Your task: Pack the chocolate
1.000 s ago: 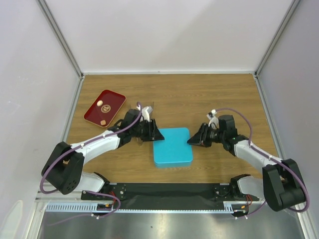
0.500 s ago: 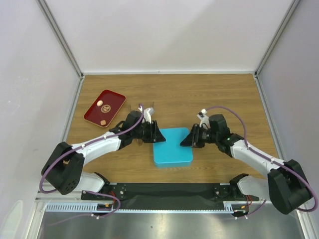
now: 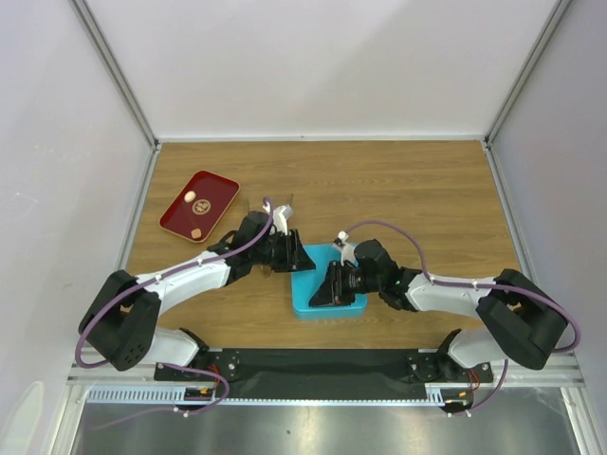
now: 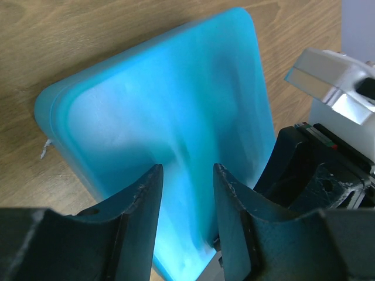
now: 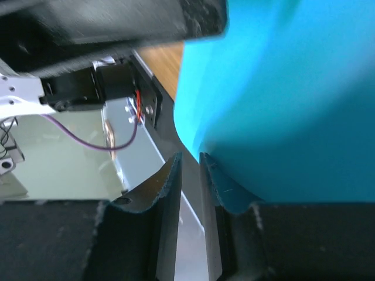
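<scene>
A closed blue box lies at the table's middle. My left gripper is open at its far-left corner. In the left wrist view the left gripper hovers over the box's lid, holding nothing. My right gripper lies over the box's front-left part. In the right wrist view the right gripper has its jaws almost closed with nothing between them, against the box's edge. The chocolate, a cream piece and a tan piece, lies on a red tray.
The red tray sits at the far left of the wooden table, apart from both arms. White walls with metal posts close in the table on three sides. A black rail with the arm bases runs along the near edge.
My right gripper has swept left from the box's right edge across the lid to its front-left part. The left arm and the box have stayed put.
</scene>
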You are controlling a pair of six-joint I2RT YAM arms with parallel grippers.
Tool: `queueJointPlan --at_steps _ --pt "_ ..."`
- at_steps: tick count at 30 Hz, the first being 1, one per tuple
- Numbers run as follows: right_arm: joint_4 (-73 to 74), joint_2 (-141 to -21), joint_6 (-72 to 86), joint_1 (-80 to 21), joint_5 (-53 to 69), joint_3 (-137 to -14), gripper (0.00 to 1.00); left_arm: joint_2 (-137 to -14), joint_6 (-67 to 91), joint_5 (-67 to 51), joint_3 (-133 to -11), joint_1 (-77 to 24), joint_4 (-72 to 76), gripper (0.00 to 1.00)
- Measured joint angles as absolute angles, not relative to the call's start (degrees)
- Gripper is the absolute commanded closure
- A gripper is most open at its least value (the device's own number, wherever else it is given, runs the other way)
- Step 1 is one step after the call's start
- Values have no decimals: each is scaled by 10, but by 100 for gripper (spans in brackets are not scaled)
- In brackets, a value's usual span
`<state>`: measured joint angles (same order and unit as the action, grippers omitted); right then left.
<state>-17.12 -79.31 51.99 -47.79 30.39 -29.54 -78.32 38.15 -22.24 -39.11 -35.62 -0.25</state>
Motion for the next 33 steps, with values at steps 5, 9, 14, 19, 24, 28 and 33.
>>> queueJointPlan --at_steps 5,9,14,19,24,28,33 --pt "-182 -795 525 -481 288 -298 75 -783 386 -223 -391 -356 -1 54" --pt "-153 -795 520 -498 272 -330 75 -783 386 -222 -391 -356 -2 54" --pt "-175 -802 524 -524 263 -362 76 -783 386 -222 -391 -356 -1 54" --pt "-229 -854 538 -539 247 -338 76 -783 386 -222 -391 -356 -2 54" --pt "-255 -869 551 -548 246 -327 76 -782 386 -221 -391 -356 -9 54" --pt "-185 -845 524 -553 228 -353 75 -780 385 -220 -392 -356 -14 54" --pt "-69 -777 479 -544 201 -417 72 -778 366 -207 -437 -356 -81 50"
